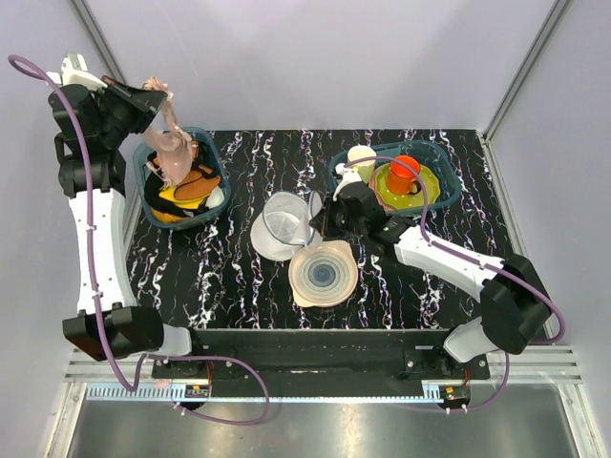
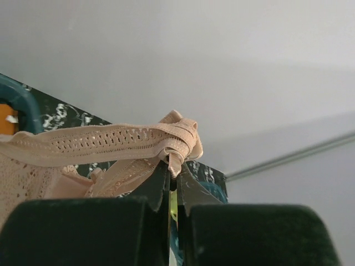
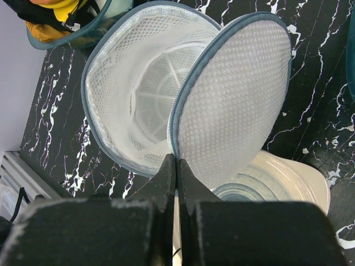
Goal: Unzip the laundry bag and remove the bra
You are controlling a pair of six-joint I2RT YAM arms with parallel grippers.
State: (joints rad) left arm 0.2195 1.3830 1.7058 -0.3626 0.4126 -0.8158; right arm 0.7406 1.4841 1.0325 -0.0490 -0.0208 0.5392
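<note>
- The left pincer (image 1: 153, 95) is lifted high at the far left, close to the wall and over the far-left edge of the bench (image 1: 239, 286). Its fingers are pressed together on a strap of the bra (image 1: 172, 143).
- In the left wrist view the strap is bunched just above the left pincer (image 2: 172, 169). The bra (image 2: 111, 141) runs out of the picture at the left, so its cups are cut off.
- The bra hangs down from the pincer to the left basket (image 1: 218, 164). Its lower end lies over a yellow garment (image 1: 181, 196), and I cannot tell how much rests inside.
- Bare bench shows between this basket and the laundry bag (image 1: 284, 224).
- The laundry bag (image 3: 138, 100) stands at the middle of the bench, unzipped, with its lid tipped up on the right.
- The right pincer (image 3: 176, 160) is closed on the zip rim where the lid meets the body. From above, the right pincer partly hides the lid.
- The plate (image 1: 323, 275) lies just near of the bag and is partly covered by it in the wrist view.
- The right basket (image 1: 439, 157) is at the far right edge.
</note>
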